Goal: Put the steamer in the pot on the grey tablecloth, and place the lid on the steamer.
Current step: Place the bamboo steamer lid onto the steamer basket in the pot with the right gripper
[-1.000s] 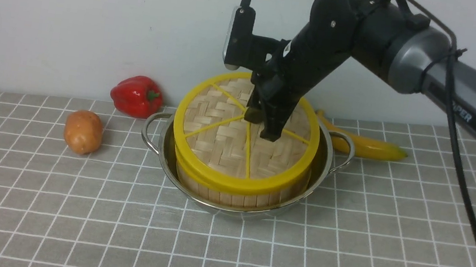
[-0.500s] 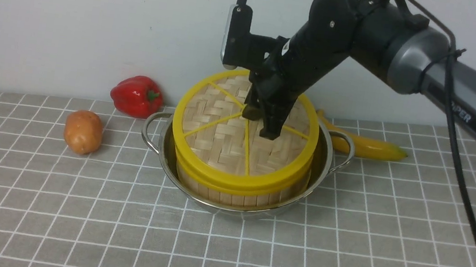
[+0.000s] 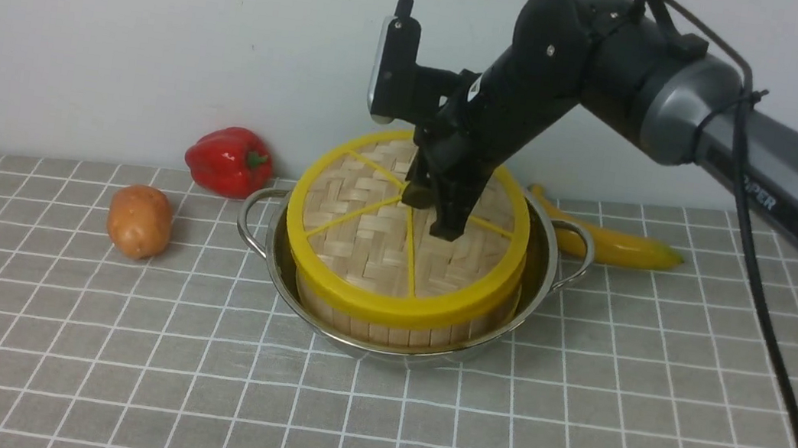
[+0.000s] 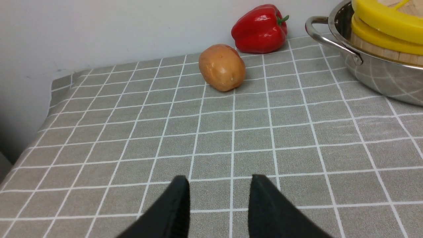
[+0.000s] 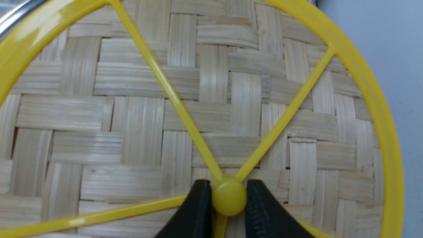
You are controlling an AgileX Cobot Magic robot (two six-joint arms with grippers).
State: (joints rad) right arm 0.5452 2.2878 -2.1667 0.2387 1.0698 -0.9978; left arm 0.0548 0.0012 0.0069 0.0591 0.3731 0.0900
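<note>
The lid (image 3: 403, 248) sits on the steamer (image 3: 400, 330) in the pot (image 3: 539, 285) on the grey cloth (image 3: 193, 382), the right claw (image 3: 431, 214) pinches its middle knob (image 5: 229, 197), and the left claw (image 4: 219, 205) hangs a little open and empty over the cloth.

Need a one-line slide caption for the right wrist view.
Right gripper with jaws shut on the lid at its yellow central hub.

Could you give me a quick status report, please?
Right gripper shut on lid hub; left gripper open, empty. Lid tilted atop steamer in pot. Nothing obstructing.
</note>
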